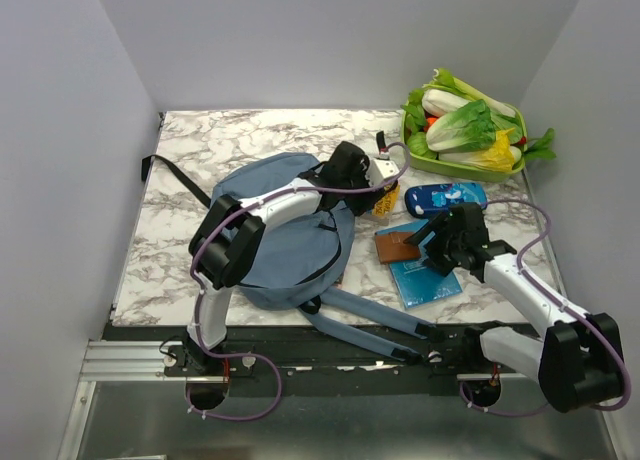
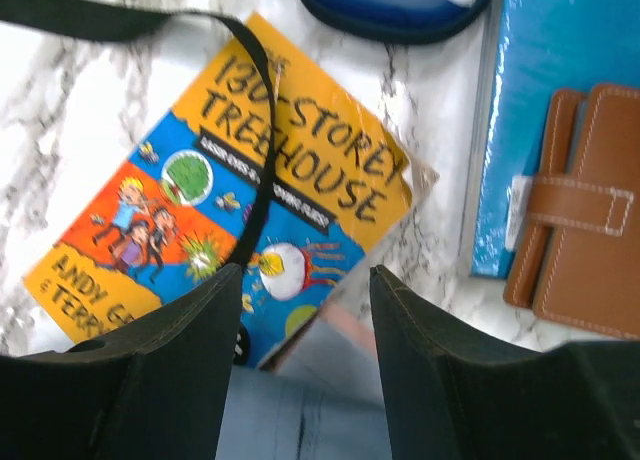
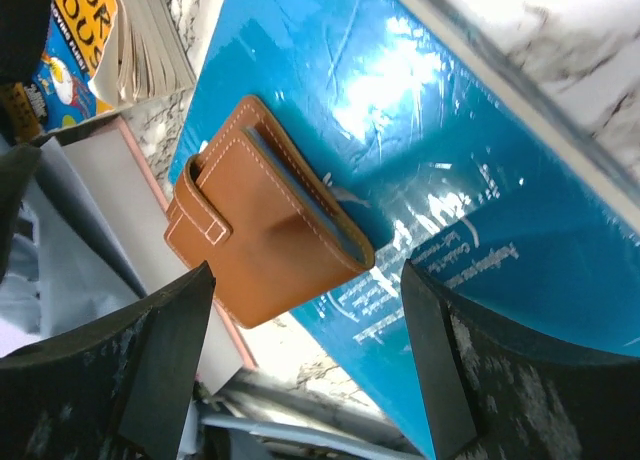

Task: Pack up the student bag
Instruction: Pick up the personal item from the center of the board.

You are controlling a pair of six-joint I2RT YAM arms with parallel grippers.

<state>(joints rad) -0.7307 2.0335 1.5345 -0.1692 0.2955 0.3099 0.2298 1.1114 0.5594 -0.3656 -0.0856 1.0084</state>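
Left tool (image 2: pixel 305 280) hangs partly open, empty, over a glossy paperback (image 2: pixel 320 170) whose lower corner its fingers hide. A black strap (image 2: pixel 250 80) crosses the cover. Right tool (image 3: pixel 308 275) gapes, above a stitched brown leather wallet (image 3: pixel 265 215) on a shiny blue book (image 3: pixel 450 180). Soft, rounded blue backpack (image 1: pixel 290 260) slumps on the marbled surface (image 1: pixel 200 140), partly hidden beneath the left arm.

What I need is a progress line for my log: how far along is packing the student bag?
Done: nothing visibly packed. The treehouse book, blue case, teal book and brown wallet lie outside the student bag. In hand: the open left gripper hangs over the treehouse book, the open right gripper over the wallet. Left: all four items.
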